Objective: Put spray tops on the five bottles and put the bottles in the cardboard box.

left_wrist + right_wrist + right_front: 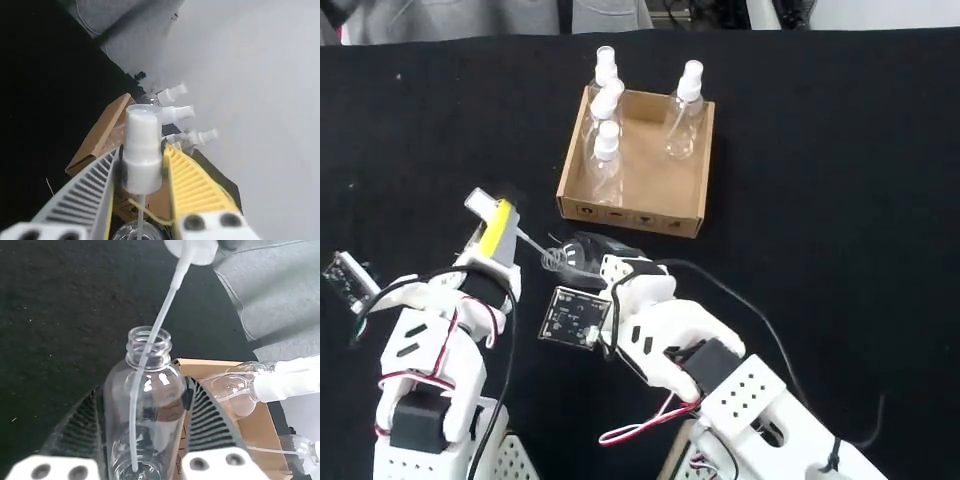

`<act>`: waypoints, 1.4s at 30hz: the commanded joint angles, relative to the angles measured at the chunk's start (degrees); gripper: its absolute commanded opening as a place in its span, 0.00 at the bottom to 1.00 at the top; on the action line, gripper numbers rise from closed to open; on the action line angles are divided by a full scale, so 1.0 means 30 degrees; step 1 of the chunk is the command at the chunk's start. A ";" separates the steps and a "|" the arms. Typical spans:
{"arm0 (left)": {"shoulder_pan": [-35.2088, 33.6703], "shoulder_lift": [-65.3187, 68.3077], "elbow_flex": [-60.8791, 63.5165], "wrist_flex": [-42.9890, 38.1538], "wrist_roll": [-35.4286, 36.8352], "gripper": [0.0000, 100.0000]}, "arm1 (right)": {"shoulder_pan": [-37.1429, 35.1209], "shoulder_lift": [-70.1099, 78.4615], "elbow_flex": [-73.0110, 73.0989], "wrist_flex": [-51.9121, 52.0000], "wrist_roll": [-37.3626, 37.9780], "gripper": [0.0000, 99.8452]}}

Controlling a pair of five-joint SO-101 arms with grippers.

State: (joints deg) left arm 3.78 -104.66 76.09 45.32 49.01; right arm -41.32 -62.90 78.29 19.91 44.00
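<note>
Left wrist view: left gripper (142,155) jaws clamped on the spray top (143,132); its dip tube (160,310) reaches into the open bottle (156,407), clamped between the right gripper (146,387) jaws just before the near wall of the cardboard box (630,212). Risk: a misaligned descent could kink the tube or seat the top crooked. Box, toward the table (840,200) far edge, holds four capped bottles (605,168).
</note>
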 commanded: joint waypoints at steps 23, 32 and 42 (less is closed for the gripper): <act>0.2212 0.0000 -0.0747 0.1670 -0.4630 0.06 | 0.0440 -0.0659 0.0044 -0.1729 -0.0205 0.02; 0.2271 0.0000 -0.2330 0.5216 -0.2637 0.38 | 0.0469 -0.0659 0.0044 -0.1729 -0.0205 0.02; 0.2095 0.0000 -0.2623 0.5538 -0.2374 0.38 | 0.0469 -0.0659 0.0044 -0.1729 -0.0205 0.02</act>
State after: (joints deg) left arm 9.85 -104.66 71.96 61.93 41.01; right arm -41.41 -62.81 79.34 16.48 44.00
